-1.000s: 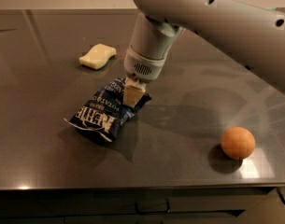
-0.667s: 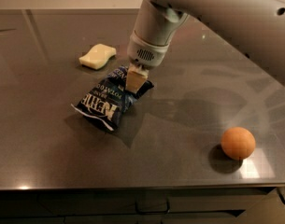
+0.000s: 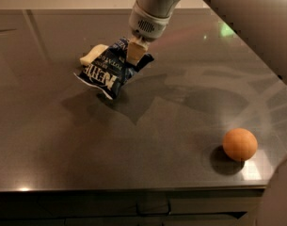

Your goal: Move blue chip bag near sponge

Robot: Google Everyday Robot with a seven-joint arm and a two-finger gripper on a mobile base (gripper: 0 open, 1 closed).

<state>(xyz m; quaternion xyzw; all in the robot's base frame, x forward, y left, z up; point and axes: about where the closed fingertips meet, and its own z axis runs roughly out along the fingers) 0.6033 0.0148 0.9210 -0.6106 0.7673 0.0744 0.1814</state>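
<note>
Currently: crinkly navy blue chip bag [image 3: 107,73], white "Kettle" lettering, pinched at its upper edge by the closed gripper [image 3: 135,53], partly covering the pale wavy-edged foam sponge [image 3: 92,54]; round orange ball [image 3: 240,144] well apart.

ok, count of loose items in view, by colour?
Blue: 1, blue chip bag, clamped in the gripper above the table, partly overlapping the sponge.
Pale yellow: 1, sponge.
Orange: 1, ball, front right.
Total: 3
</note>
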